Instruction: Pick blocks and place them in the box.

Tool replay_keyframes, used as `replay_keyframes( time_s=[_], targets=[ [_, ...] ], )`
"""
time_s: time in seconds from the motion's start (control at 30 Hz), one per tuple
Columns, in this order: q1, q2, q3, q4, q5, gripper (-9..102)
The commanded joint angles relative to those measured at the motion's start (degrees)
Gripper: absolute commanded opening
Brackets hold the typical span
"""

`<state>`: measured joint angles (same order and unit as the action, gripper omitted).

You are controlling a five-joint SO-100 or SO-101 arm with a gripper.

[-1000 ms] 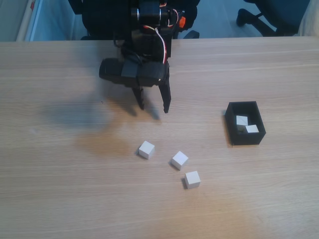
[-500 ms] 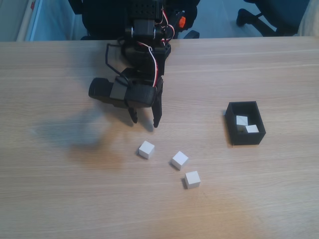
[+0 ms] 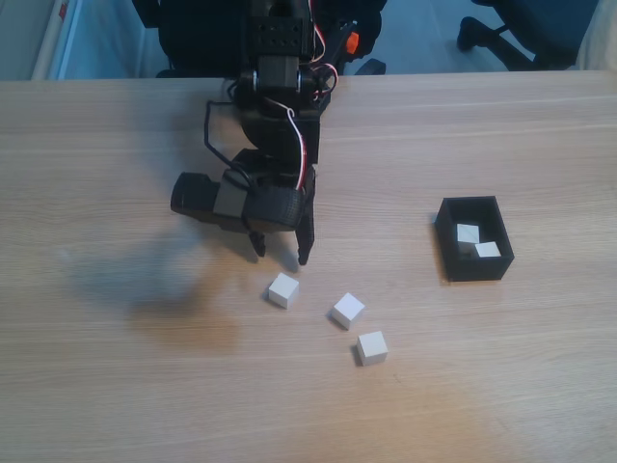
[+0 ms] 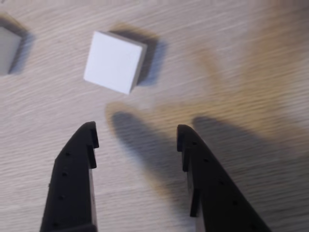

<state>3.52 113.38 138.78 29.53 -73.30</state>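
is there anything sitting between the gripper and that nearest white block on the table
Nothing visible. In the fixed view the open gripper hangs just behind the nearest block, with bare table between them. In the wrist view the block lies ahead of the fingertips, slightly left of the gap's centre.

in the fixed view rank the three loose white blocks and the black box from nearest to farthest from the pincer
From the pincer:
1. Left block, just below the tips.
2. Middle block, down and to the right.
3. Lowest block, farther down and right.
4. Box, far right on the table.
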Motion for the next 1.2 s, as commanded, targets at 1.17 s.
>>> replay_keyframes(
  time_s=[1.17],
  targets=[
    [-1.0, -18.5, -20.1, 0.2, 0.2, 0]
  ],
)
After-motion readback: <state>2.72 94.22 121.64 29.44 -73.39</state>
